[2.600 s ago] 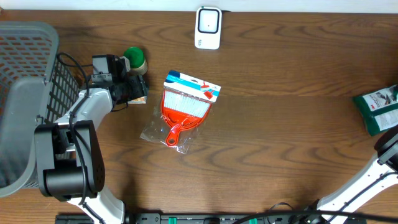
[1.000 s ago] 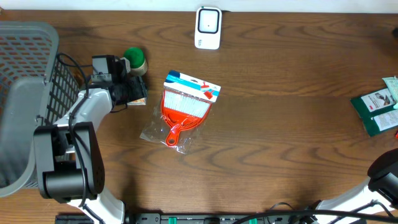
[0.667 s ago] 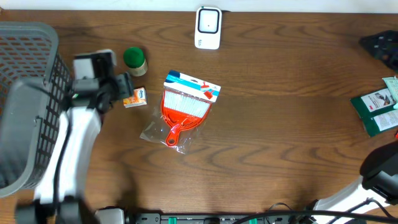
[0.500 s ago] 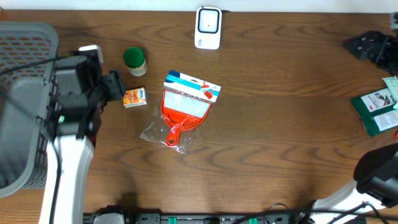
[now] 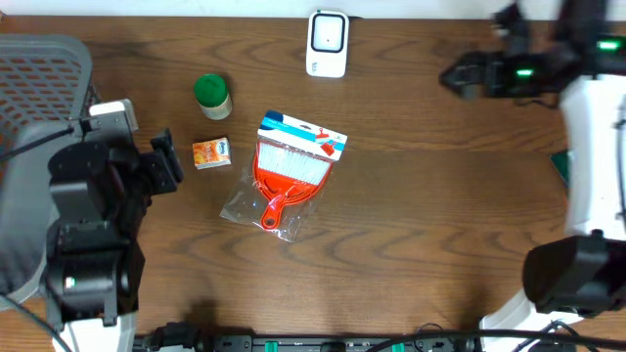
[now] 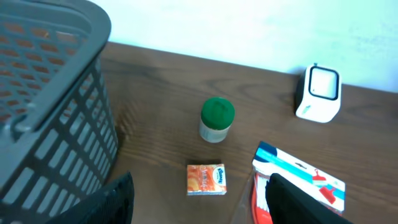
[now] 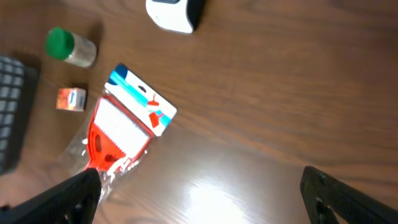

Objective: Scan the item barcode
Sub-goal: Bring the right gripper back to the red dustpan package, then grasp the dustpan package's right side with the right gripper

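Note:
A white barcode scanner [image 5: 328,43] stands at the table's far edge. Three items lie left of centre: a small orange tissue pack [image 5: 212,154], a green-lidded jar [image 5: 211,96] and a red dustpan set in a clear bag [image 5: 289,171]. My left gripper [image 5: 164,164] hovers just left of the tissue pack, open and empty. In the left wrist view the tissue pack [image 6: 206,179] lies on the table between the spread fingers [image 6: 118,199]. My right gripper [image 5: 460,76] hangs open and empty at the upper right, pointing toward the scanner [image 7: 174,12].
A grey mesh basket [image 5: 39,117] fills the left side, close behind my left arm. A green packet [image 5: 561,164] shows at the right edge behind the right arm. Bare wood lies between the dustpan set [image 7: 121,134] and the right arm.
My left gripper has drawn back leftward and up from the tissue pack, leaving it on the table. The right arm has swung in from the right edge to the upper right.

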Tool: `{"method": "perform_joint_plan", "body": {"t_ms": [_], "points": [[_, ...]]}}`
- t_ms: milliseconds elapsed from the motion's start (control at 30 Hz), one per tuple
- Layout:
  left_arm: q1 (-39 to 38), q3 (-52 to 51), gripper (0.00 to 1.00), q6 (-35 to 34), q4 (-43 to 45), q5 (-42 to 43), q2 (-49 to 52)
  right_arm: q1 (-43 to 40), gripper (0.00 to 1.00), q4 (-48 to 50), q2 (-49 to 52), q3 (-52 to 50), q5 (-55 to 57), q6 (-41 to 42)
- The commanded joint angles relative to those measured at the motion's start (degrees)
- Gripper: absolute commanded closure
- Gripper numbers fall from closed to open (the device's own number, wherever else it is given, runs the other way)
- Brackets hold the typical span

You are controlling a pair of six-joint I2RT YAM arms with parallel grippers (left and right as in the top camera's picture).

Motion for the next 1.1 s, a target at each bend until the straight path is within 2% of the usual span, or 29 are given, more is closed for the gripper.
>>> {"method": "perform_joint_plan", "body": {"t_ms": [0, 133, 233, 467, 900, 1067], "points": [[0.09, 0.28, 0.32, -1.99, -0.79, -0.70, -1.38, 8.11, 0.01, 3.54, -0.42, -5.31, 5.46, 10.32], [0.11, 0.28, 0.32, -1.92, -3.08, -0.83, -1.33, 17.27, 0.01, 13.00, -0.42, -14.01, 1.51, 17.44], [0.09, 0.28, 0.32, -1.92, -5.75, -2.05, -0.59, 22.32, 0.01, 20.00, -0.42, -20.26, 1.46, 26.27], [0.11, 0.28, 0.32, -1.92, -7.52, -2.47, 1.53, 28.81, 0.01, 31.95, -0.42, -33.70, -2.10, 39.71], [0.09, 0.28, 0.32, -1.97, -8.66, -2.14, 5.64, 30.93, 0.01, 39.39, -0.42, -47.98, -3.85, 43.45], [0.09, 0.28, 0.32, -1.95, -9.09, -2.16, 7.04, 31.43, 0.01, 47.28, -0.42, -51.60, -3.87, 45.46]]}}
